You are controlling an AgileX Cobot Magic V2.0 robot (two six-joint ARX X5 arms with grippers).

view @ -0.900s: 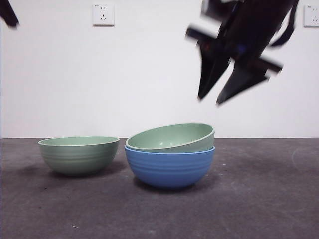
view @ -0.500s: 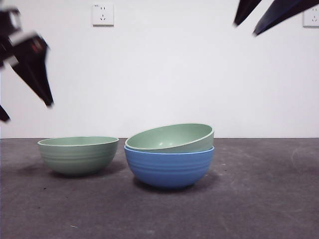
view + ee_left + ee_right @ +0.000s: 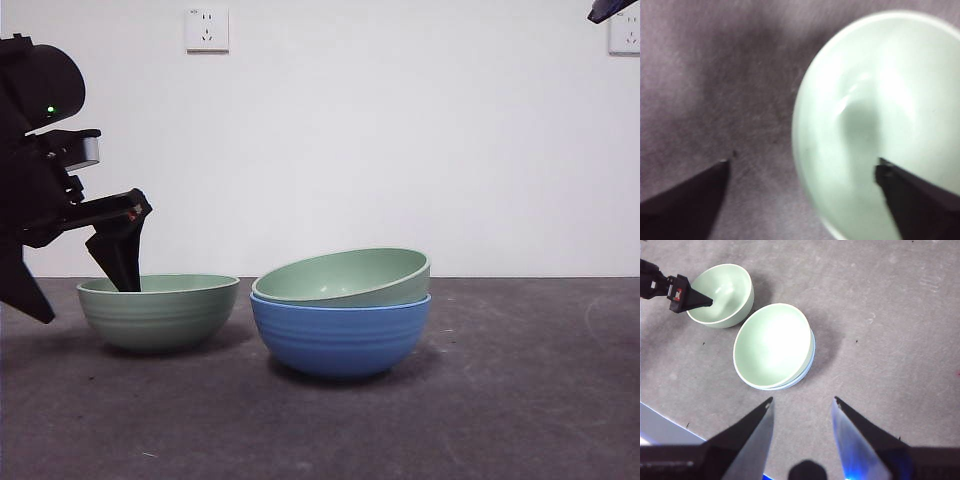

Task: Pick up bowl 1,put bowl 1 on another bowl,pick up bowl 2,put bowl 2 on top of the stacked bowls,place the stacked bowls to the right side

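A loose sage-green bowl [image 3: 158, 312] stands upright at the left. My left gripper [image 3: 87, 303] is open and straddles its near-left rim, one jaw inside the bowl and one outside. In the left wrist view the bowl [image 3: 880, 110] fills the space by one jaw, and the left gripper [image 3: 801, 162] holds nothing. The blue ribbed bowl [image 3: 340, 340] sits at the middle with a second green bowl [image 3: 345, 278] nested in it, tilted. My right gripper [image 3: 803, 400] is open and empty, high above them. Its tip [image 3: 612, 8] shows at the top right corner.
Dark grey table [image 3: 520, 400] with a white wall behind. The right wrist view shows the loose green bowl [image 3: 722, 295], the nested green bowl [image 3: 772, 345] over the blue bowl's rim [image 3: 809, 369], and the table's edge [image 3: 660, 425].
The right arm rose away from the stacked pair and left the view at the top right. The left arm came down from the left and put one jaw into the loose green bowl.
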